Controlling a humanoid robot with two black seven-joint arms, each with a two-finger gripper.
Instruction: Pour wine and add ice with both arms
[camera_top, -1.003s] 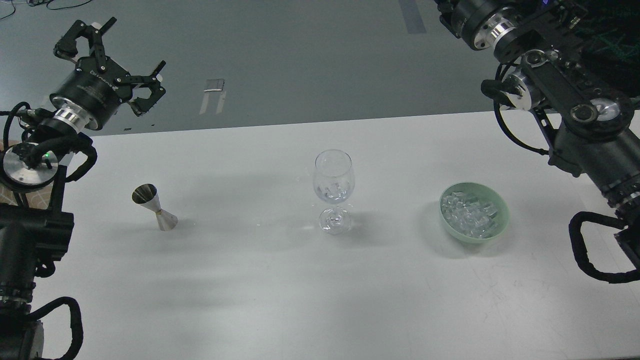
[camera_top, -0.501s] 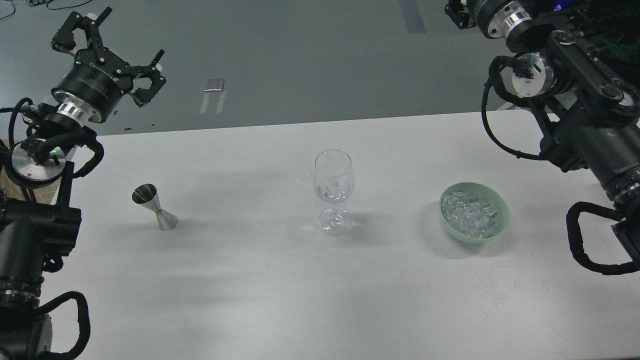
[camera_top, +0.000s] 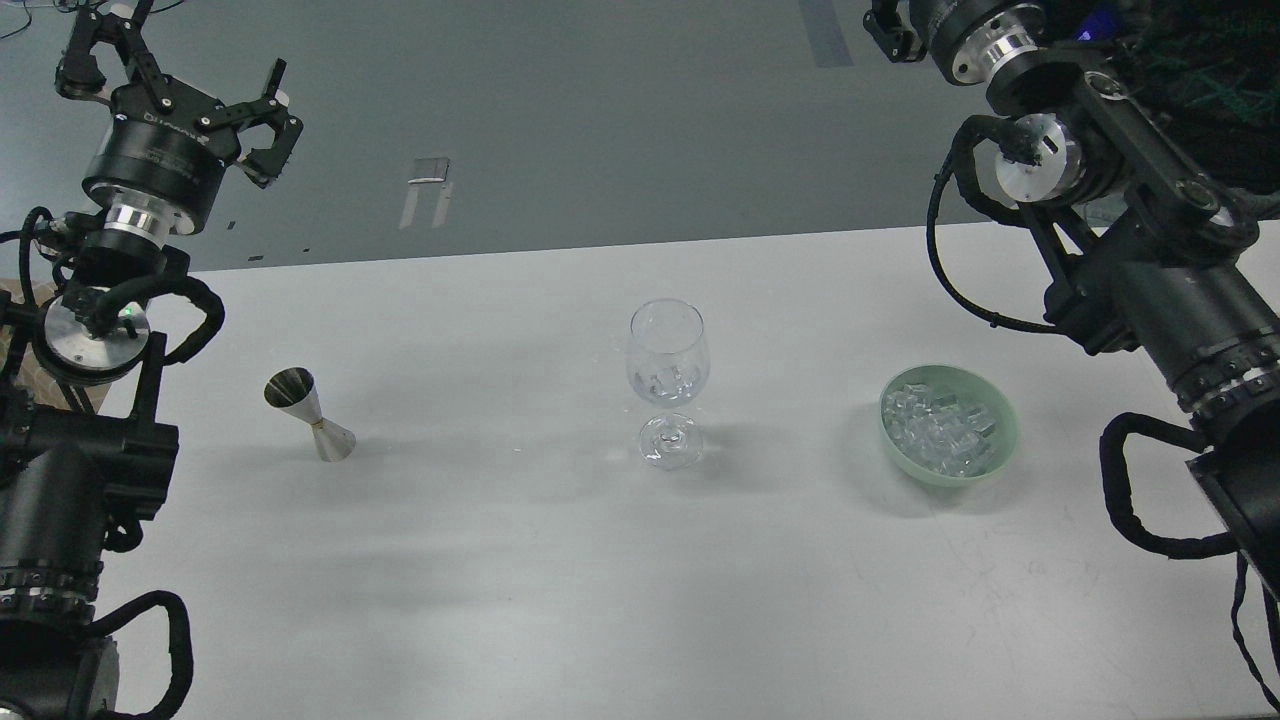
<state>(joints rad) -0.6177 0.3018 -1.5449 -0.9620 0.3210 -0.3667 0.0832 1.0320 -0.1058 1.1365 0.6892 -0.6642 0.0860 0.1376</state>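
- Both arms sit higher and further back than a second ago: my left gripper (camera_top: 175, 75) has climbed toward the top left corner, and my right arm (camera_top: 1130, 250) has swung its elbow in over the far right edge of the table (camera_top: 560, 580).
- Nothing on the table has shifted between the frames.
- My left gripper hangs over the grey floor beyond the table's far edge, its fingers (camera_top: 265, 125) spread wide with nothing between them.
- My right arm's far end runs off the top edge of the view; only a dark bit of it shows there, so I cannot tell how its fingers stand or whether they carry anything.
- A clear stemmed glass (camera_top: 668, 380) stands upright near the middle of the table, well apart from both arms.
- A few ice cubes (camera_top: 668, 380) lie in the bottom of its bowl; any wine around them is too faint for me to make out.
- To its right, a pale green bowl (camera_top: 1005, 440) holds a heap of ice (camera_top: 940, 428).
- To its left, a steel jigger (camera_top: 310, 415) stands on one cone with the other opening upward.
- Glass, bowl and jigger form a loose row across the table, each well apart from the next.
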